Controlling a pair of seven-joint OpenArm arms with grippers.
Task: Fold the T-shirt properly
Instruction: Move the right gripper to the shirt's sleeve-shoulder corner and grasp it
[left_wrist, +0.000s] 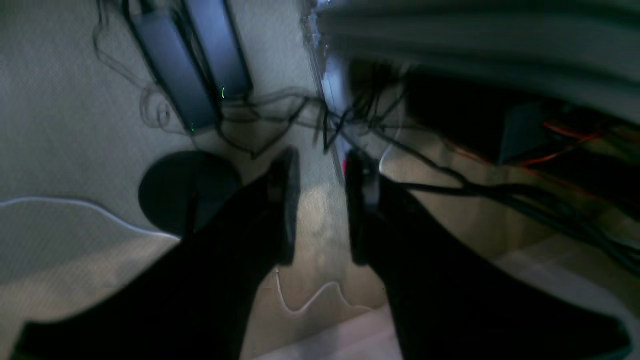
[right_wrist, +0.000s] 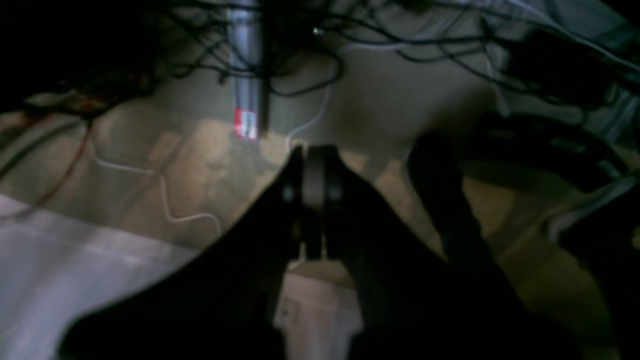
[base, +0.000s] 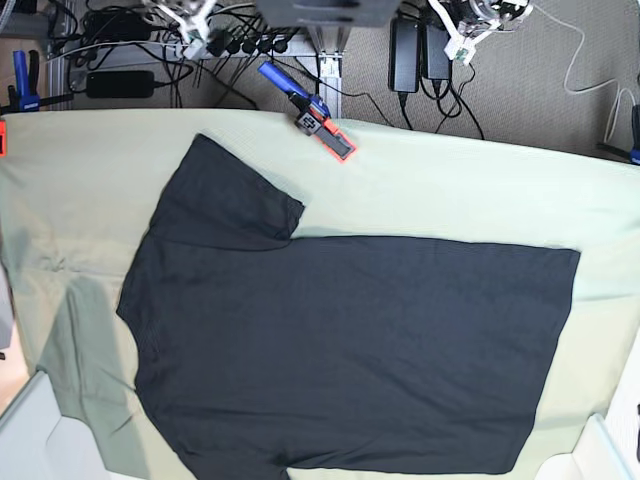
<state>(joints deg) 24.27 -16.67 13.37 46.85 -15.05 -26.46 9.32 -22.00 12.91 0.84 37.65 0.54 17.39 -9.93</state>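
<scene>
Shirt (base: 340, 350) lies flat and spread on the counter, on a pale green cloth (base: 480, 190). Collar end sits toward base view's left, hem toward its right, one sleeve (base: 225, 200) fanned out at upper left. The other sleeve runs off frame at lower left, so only part of it can be seen. No fold started yet, by the look of it.

Both grippers show at the top edge of base view. Both wrist cams look off the counter at floor and cables. Left gripper (left_wrist: 322, 205): fingers parted about a quarter of the way, gap clear, nothing in it. Right gripper (right_wrist: 314, 200): fingers pressed together, nothing visible between them.

Step in hand, I'd say: bring both arms in over the cloth for the first fold. To do it well, right needs to open up before descent. Pinch fabric at sleeve seam and hem on the same long side, lift just enough to clear, carry across evenly so the edge lands parallel. Keep both ends level or the fold skews. The green cloth has wrinkles at left (base: 60, 270), so grab shirt only, not the layer under it.

Room: a blue-and-orange tool (base: 310, 112) sits at the counter's far edge, apart from the sleeve, so keep sweeps off it. Beyond lies grey carpet (base: 560, 100), with power bricks (base: 420, 45) and a tangle of cables (base: 200, 45). A blue clamp (base: 20, 80) grips the far left corner. Light even, shirt reads plain black.
</scene>
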